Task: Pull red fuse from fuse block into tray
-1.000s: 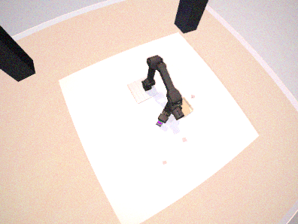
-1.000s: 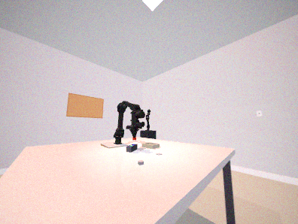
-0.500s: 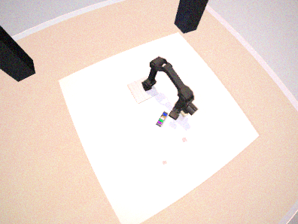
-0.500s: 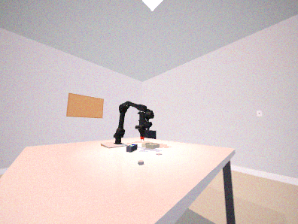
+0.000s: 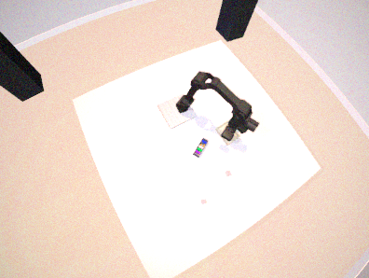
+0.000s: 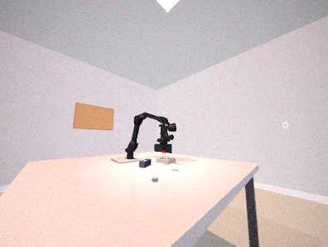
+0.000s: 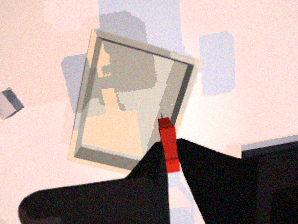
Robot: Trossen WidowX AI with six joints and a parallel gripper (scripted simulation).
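Tool (image 7: pixel 169 165) pinches the fuse (image 7: pixel 168 142) between its two dark fingers; the red body projects forward from the fingertips. Extraction is done: the fuse is out of the block (image 5: pixel 200 147), which stands on the bench (image 6: pixel 103 195) well apart from the tool, with the other fuses seated. Transfer is nearly done: the wrist view shows the tool above the tray (image 7: pixel 90 87), with the fuse tip over the tray's right wall, at the edge of the floor and not its middle. Remaining, as judged: centre over the tray, lower, release. In the exterior view the fuse hangs above the tray, not touching it.
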